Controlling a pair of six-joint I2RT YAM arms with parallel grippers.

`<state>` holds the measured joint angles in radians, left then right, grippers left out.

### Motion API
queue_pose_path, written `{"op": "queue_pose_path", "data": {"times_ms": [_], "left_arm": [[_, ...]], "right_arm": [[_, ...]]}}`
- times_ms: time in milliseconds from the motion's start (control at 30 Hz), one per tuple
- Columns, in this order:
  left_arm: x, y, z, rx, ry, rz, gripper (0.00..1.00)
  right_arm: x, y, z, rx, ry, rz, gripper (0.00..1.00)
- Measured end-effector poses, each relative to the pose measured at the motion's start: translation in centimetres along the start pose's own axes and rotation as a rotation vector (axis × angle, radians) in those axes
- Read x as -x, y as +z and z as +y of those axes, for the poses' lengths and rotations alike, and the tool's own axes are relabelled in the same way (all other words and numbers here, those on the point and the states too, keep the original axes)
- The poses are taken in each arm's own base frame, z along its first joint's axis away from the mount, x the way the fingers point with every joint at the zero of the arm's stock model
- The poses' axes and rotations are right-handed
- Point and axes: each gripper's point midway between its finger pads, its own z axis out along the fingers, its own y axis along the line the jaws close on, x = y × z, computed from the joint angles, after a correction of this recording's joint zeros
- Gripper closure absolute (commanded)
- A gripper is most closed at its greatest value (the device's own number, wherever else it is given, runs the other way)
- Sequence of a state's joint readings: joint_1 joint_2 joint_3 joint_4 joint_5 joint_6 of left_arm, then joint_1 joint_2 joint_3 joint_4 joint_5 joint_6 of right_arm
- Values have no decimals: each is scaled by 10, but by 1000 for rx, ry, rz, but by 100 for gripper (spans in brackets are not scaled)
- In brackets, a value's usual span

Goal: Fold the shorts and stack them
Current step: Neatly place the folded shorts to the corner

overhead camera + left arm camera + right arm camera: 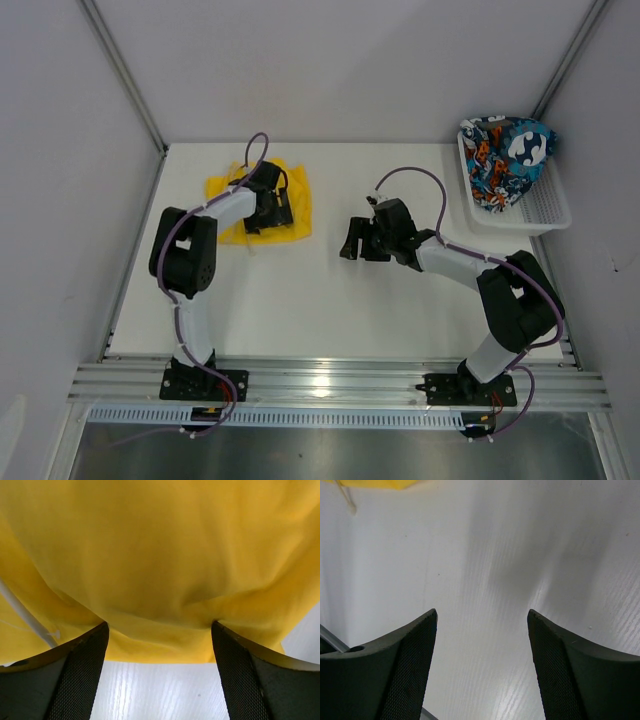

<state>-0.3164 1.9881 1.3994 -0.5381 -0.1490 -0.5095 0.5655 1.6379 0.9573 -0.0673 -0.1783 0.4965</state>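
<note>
The yellow shorts (pixel 296 196) lie flattened at the back left of the table. My left gripper (pixel 268 222) sits on top of them. In the left wrist view the yellow shorts (pixel 160 555) fill the upper frame, and my left gripper (pixel 160 627) stands open with both fingertips against the cloth's near edge. The printed teal, orange and black shorts (pixel 505 160) are heaped in the white basket (pixel 545 210) at the back right. My right gripper (pixel 350 242) hovers open over bare table mid-way between them. The right wrist view shows the right gripper (pixel 482 615) empty, with a corner of the yellow shorts (pixel 375 484) at the top left.
The white tabletop (pixel 330 300) is walled by grey panels on the left, back and right. An aluminium rail (pixel 330 380) carrying both arm bases runs along the near edge. A pale drawstring end (pixel 347 502) lies on the table beside the yellow cloth.
</note>
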Motion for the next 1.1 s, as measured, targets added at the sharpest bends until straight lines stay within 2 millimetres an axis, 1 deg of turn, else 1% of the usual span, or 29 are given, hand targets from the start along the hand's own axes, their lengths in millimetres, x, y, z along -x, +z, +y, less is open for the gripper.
{"op": "queue_pose_path", "data": {"times_ms": [133,233,367,467,567,600,633,700,800,867,900,933,1000,1033,1067,1100], "left_arm": [[25,8,6,-3,-25,-4,17],[45,18,16,-5,-54,-3,20],[76,30,30,-7,-81,-19,18],[105,39,36,-5,-92,-33,17],[138,49,34,-14,-98,-68,17],[145,51,33,-20,-101,-78,17],[148,53,34,-25,-104,-79,17],[143,53,35,-30,-106,-63,17],[125,51,37,-34,-103,-44,16],[107,39,39,-40,-100,-16,15],[100,30,40,-45,-98,-8,15],[96,17,39,-55,-98,-14,14],[90,-10,38,-76,-100,-46,13],[88,-29,36,-96,-99,-78,12],[87,-52,32,-119,-100,-116,12],[88,-75,26,-151,-98,-170,8]], "right_arm": [[-1,0,3,19,0,5,26],[-2,0,5,38,4,8,26],[-1,1,9,62,4,1,26],[-1,1,10,75,3,-1,26],[-1,1,12,84,2,-2,26],[-1,1,12,85,2,-4,26],[0,1,12,86,1,-6,26],[2,1,11,85,3,-12,26],[7,0,5,68,14,-28,25],[16,-5,0,46,30,-57,24],[22,-9,-3,28,40,-78,23],[29,-15,-7,5,50,-105,14],[46,-32,-16,-50,86,-173,3],[55,-40,-20,-79,94,-213,0],[68,-52,-26,-115,116,-270,1],[82,-66,-33,-156,141,-334,1]]}}
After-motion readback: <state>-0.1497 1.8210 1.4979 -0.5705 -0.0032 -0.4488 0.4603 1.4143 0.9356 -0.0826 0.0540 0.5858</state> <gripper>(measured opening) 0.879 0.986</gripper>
